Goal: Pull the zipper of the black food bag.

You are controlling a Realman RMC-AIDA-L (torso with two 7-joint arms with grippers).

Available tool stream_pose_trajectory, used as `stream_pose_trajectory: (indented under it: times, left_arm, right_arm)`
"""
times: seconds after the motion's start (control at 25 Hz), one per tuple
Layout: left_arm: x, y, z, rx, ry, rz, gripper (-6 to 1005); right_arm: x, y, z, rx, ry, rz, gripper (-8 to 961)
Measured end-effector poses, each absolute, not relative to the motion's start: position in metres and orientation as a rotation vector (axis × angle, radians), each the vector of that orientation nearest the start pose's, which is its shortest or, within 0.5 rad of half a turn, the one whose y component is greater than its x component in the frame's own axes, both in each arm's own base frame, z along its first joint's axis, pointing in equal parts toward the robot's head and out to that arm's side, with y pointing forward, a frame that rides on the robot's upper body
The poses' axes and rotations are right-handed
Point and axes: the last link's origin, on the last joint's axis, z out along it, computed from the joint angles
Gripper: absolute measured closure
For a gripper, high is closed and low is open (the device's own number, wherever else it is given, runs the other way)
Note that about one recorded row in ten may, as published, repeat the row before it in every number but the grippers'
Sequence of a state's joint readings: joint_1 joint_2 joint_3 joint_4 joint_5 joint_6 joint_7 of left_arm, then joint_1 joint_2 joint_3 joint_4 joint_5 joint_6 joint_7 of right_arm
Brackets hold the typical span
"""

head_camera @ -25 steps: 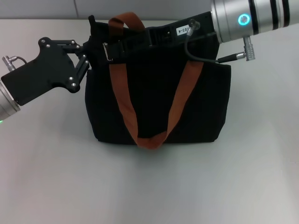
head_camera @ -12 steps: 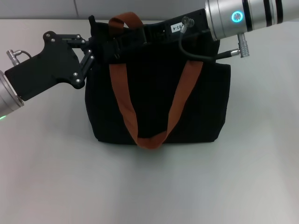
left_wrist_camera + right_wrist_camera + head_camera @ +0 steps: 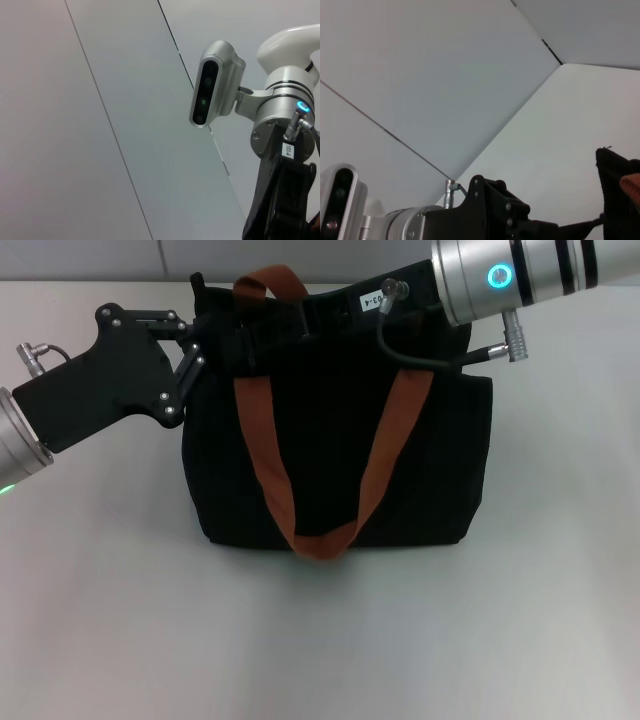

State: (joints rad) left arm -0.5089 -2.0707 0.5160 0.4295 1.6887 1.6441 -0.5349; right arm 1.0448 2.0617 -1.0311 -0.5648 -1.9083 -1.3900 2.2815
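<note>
**Q:** Bag position, anyone? And what's going on with the two grippers?

**A:** The black food bag (image 3: 340,440) is stood upright on the white table (image 3: 320,640), roughly centre in the head view. One orange-brown handle (image 3: 330,470) is draped down the front panel in a long loop, the other is seen arching up at the bag's top left corner. A corner of the bag is also caught in the right wrist view (image 3: 617,190).

**Q:** Left gripper?

**A:** The left gripper (image 3: 215,340) is brought in from the left and pressed up against the bag's top left corner, fingers reaching into the dark fabric by the raised handle. Something there looks pinched, and the fingers are clamped, black on black.

**Q:** And the right one?

**A:** The right gripper (image 3: 330,312) is laid across the bag's top edge from the right, its black body with a white label stretched along the opening. Its fingertips are lost against the fabric, so their state can't be told.

**Q:** Zipper visible?

**A:** The zipper can't be picked out; the top edge is covered by both grippers.
</note>
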Motion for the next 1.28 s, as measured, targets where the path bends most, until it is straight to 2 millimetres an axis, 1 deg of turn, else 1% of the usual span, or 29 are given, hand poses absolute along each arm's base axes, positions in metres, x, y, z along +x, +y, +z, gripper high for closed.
stream_pose_trajectory:
  times: [0.2, 0.4, 0.68, 0.92, 1.16, 1.28]
  left_arm:
    - [-0.257, 0.325, 0.018, -2.267, 0.187, -0.920, 976]
    - [-0.257, 0.326, 0.018, -2.266, 0.188, -0.920, 976]
    - [-0.257, 0.325, 0.019, -2.265, 0.188, -0.922, 976]
    - [-0.258, 0.326, 0.020, -2.254, 0.182, -0.922, 976]
    - [-0.258, 0.326, 0.022, -2.241, 0.170, -0.936, 976]
    - [-0.257, 0.326, 0.022, -2.246, 0.170, -0.940, 976]
  right_arm:
    - [0.070, 0.409, -0.050, -2.935, 1.241, 0.533, 547]
    - [0.069, 0.409, -0.051, -2.938, 1.232, 0.532, 631]
    - [0.071, 0.410, -0.048, -2.930, 1.211, 0.532, 629]
    - [0.077, 0.410, -0.040, -2.912, 1.193, 0.558, 629]
    - [0.078, 0.409, -0.040, -2.920, 1.180, 0.547, 630]
    - [0.075, 0.410, -0.040, -2.926, 1.164, 0.547, 631]
